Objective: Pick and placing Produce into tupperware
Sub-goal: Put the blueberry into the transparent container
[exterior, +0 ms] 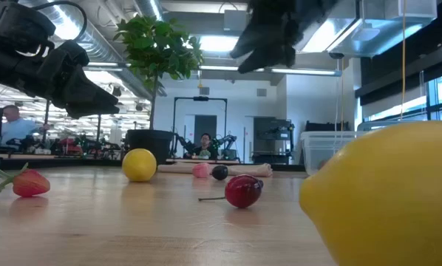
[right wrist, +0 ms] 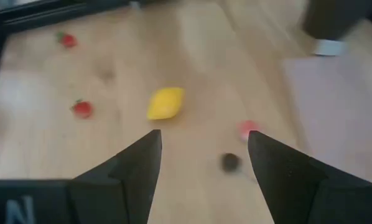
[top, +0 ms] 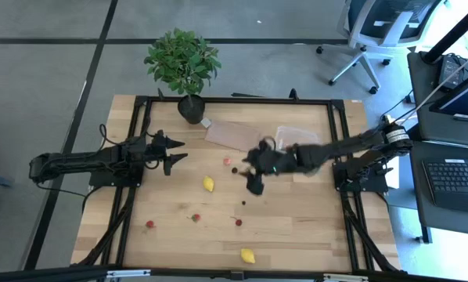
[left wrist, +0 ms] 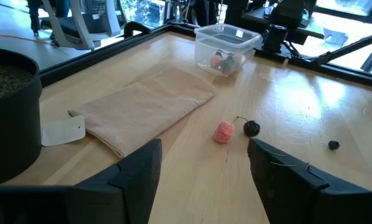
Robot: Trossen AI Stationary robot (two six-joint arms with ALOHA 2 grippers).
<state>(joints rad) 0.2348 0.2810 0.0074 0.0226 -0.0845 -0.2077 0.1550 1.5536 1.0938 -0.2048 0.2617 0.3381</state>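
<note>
Right gripper (top: 252, 174) beside part-filled tupperware (left wrist: 226, 45)

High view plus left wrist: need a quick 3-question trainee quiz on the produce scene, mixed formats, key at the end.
1. True or false: the tupperware already holds some produce.
2. Multiple choice: the right hand is (A) open above the table near the pink berry, (B) shut on a lemon, (C) inside the tupperware.
3. Fill in: the two lemons both lie on the ______, not in the tub.

Key: 1 true, red and green pieces show through the clear wall. 2 A. 3 table. The left hand waits open at the table's left side.
</note>
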